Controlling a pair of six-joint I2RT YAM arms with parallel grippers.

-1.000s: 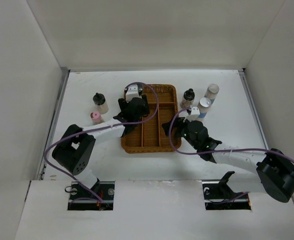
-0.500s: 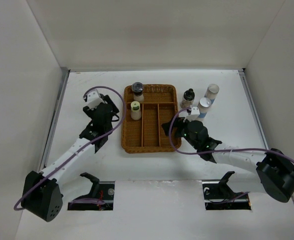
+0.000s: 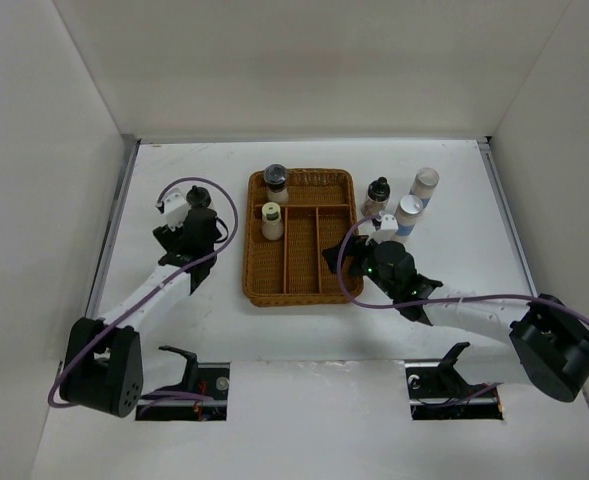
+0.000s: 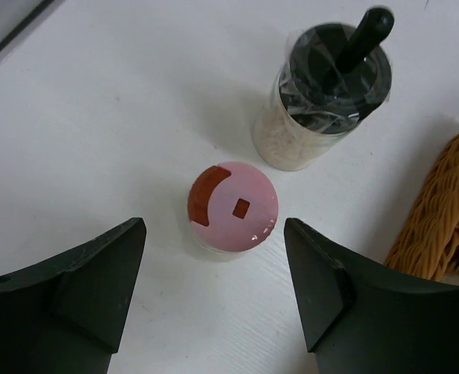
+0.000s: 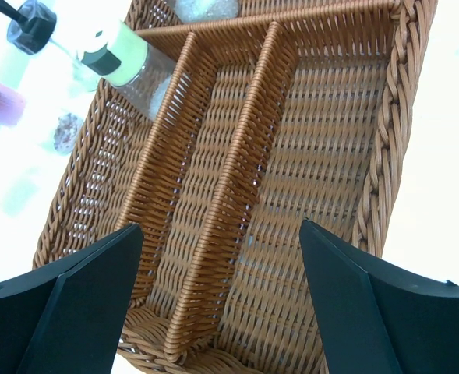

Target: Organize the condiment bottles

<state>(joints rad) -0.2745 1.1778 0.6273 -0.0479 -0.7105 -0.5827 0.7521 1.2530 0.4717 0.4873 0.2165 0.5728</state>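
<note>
Standing apart, the fingers of the left gripper (image 4: 213, 234) flank the pink-capped bottle (image 4: 232, 206) with a clear gap on each side; neither finger touches it and nothing is clamped. This bottle stands upright on the white table (image 4: 97, 117), left of the wicker tray (image 4: 439, 210). Just beyond it stands a clear jar with a black spouted cap (image 4: 330, 93), near it but not touching. The right gripper (image 5: 221, 234) hangs over the near end of the tray with its fingers wide apart and nothing between them but the woven floor and a divider below. The tray has three long compartments and one cross compartment at the far end. A pale-capped bottle (image 3: 271, 220) occupies the far end of the left long compartment, and a dark-capped jar (image 3: 275, 181) sits at the left end of the cross compartment. On the table to the right of the tray, a small black-capped bottle (image 3: 377, 195) stands nearest its rim, with two taller blue-labelled bottles, one (image 3: 409, 212) nearer and one (image 3: 425, 185) farther, grouped just beside it
</note>
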